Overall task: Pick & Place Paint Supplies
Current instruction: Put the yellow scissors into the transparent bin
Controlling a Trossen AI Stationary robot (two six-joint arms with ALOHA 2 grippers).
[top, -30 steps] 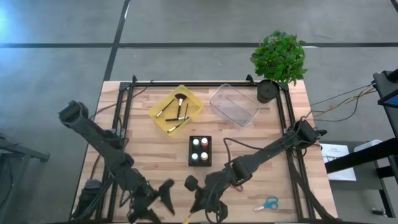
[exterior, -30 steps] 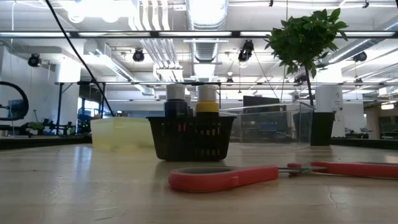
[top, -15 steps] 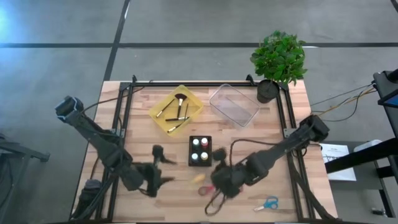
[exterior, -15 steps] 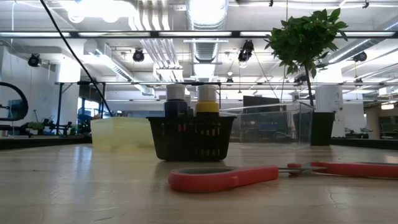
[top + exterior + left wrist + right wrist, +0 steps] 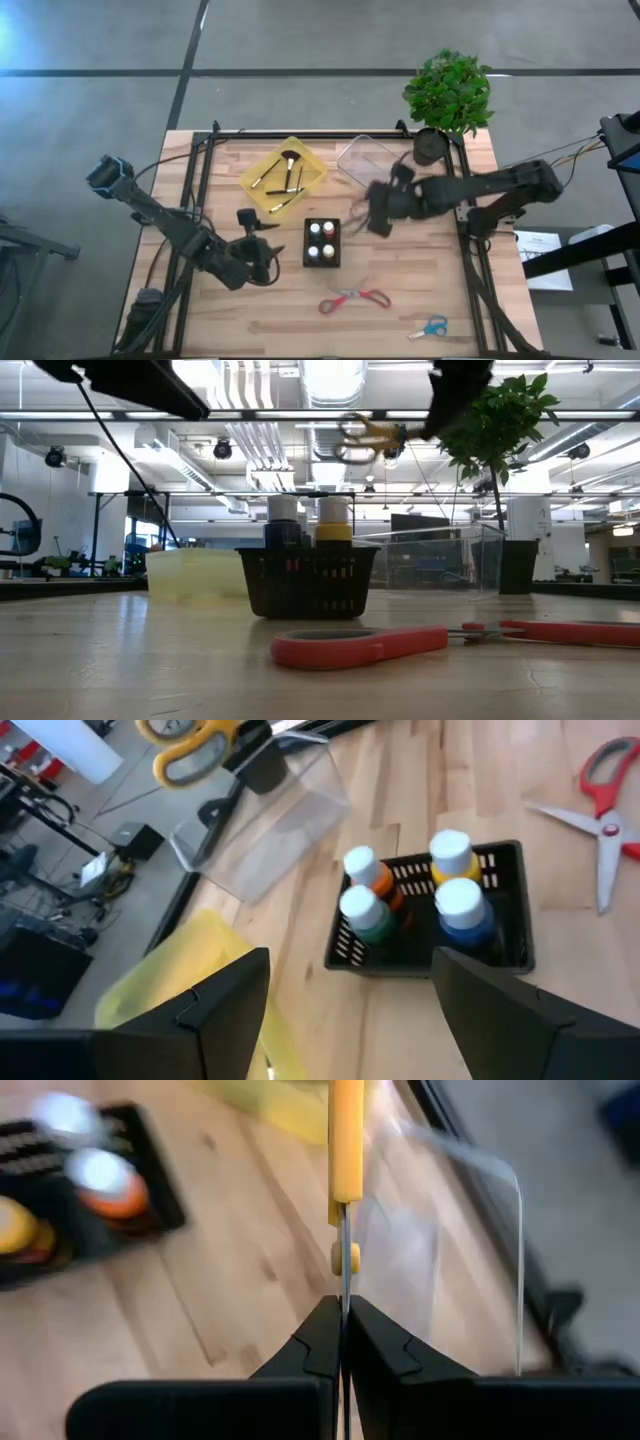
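Note:
My right gripper (image 5: 372,218) hangs above the table between the black basket (image 5: 322,242) and the clear container (image 5: 377,168), shut on the yellow-handled scissors (image 5: 365,432). The basket holds several small paint bottles (image 5: 410,895). My left gripper (image 5: 268,258) stands open just left of the basket, above the table, with nothing between its fingers (image 5: 230,1000). Red-handled scissors (image 5: 355,298) lie flat on the table nearer the front edge. Blue-handled scissors (image 5: 432,327) lie at the front right. Thin brushes (image 5: 285,178) lie in the yellow tray (image 5: 262,168). My right gripper pinches the scissors' closed blades (image 5: 343,1285) between its two fingers, just behind the pivot. The fingers lie along the blades, slanting down. The yellow handles (image 5: 347,1140) stick out beyond the fingertips. The scissors are lifted clear of the table (image 5: 365,432).
A potted plant (image 5: 448,95) stands at the far right corner, beside the clear container. Black frame rails (image 5: 200,180) run along both sides of the table. Bare wood lies between the basket and the front edge, around the red scissors.
My right gripper has moved from the near edge with the yellow scissors, swung toward the far edge up to the clear container, and turned about. My left gripper has gone from the near edge toward the basket and turned to face it. The red scissors have stayed put.

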